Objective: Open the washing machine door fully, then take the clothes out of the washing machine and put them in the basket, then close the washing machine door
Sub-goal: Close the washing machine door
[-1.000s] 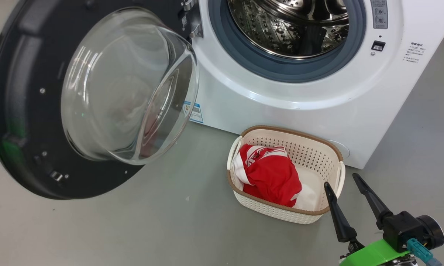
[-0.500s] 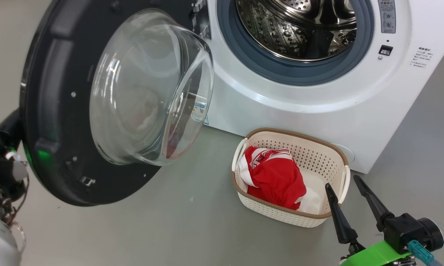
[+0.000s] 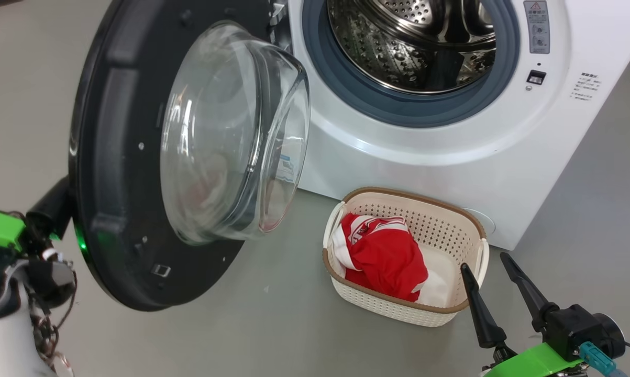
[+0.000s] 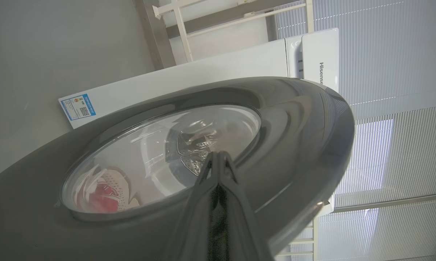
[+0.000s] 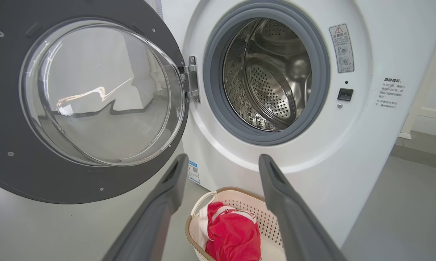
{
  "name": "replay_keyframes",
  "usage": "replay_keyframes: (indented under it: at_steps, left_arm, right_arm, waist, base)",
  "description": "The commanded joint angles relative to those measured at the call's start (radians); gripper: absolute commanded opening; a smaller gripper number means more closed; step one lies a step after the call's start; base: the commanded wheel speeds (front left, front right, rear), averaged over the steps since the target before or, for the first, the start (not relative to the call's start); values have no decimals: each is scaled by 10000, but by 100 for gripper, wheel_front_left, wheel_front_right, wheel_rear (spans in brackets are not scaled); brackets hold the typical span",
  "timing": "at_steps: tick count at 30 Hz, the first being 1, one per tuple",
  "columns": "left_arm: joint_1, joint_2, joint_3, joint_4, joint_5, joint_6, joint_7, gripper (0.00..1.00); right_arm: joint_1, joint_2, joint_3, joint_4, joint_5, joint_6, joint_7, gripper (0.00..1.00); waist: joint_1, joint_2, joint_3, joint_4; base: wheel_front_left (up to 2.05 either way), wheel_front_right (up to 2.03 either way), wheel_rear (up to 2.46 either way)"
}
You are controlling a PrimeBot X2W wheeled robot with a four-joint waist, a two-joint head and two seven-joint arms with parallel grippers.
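The washing machine [image 4: 221, 69] bears Hisense lettering [image 4: 321, 73] and a blue label [image 4: 77, 107].

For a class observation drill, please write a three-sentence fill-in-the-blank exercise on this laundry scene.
The big white washing machine's round, black-rimmed glass door stands ____. The cream-white perforated plastic basket holds soft clothes coloured ____ and white. The right gripper is open; the left gripper is ____.
Missing words: open; red; shut.

Glossy black door [image 3: 121, 157], perforated steel drum [image 3: 398, 52]
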Motion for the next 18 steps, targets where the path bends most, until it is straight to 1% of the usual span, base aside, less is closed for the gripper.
replay_keyframes:
  at_steps: [1,6,8,11,18]
  left_arm:
    - [169,224,30,-508,-143,86,189,0]
    - [969,71,-213,-1998,-690,752,383,0]
    - [1250,57,-325,-2491,-1128,1018,432,0]
    - [1717,52,-752,-3128,-1883,1374,295,0]
    - [2886,49,-1867,-4518,-3000,1886,-479,0]
  right_arm:
    - [-300,-98,250,-215,64,48,-120,100]
    - [-299,-98,253,-172,117,48,-131,100]
    - [-296,-98,268,-177,154,48,-133,100]
    - [-285,-98,250,-211,222,48,-134,100]
    - [-233,-98,253,-270,328,48,-136,100]
  waist:
    - [0,-1,-25,-54]
    - [0,-1,-47,-216]
    - [0,-1,-63,-308]
    - [0,-1,-74,-439]
    - [0,-1,-99,-828]
  base:
    - [0,0,0]
    - [0,0,0]
    - [0,0,0]
    - [0,0,0]
    - [0,0,0]
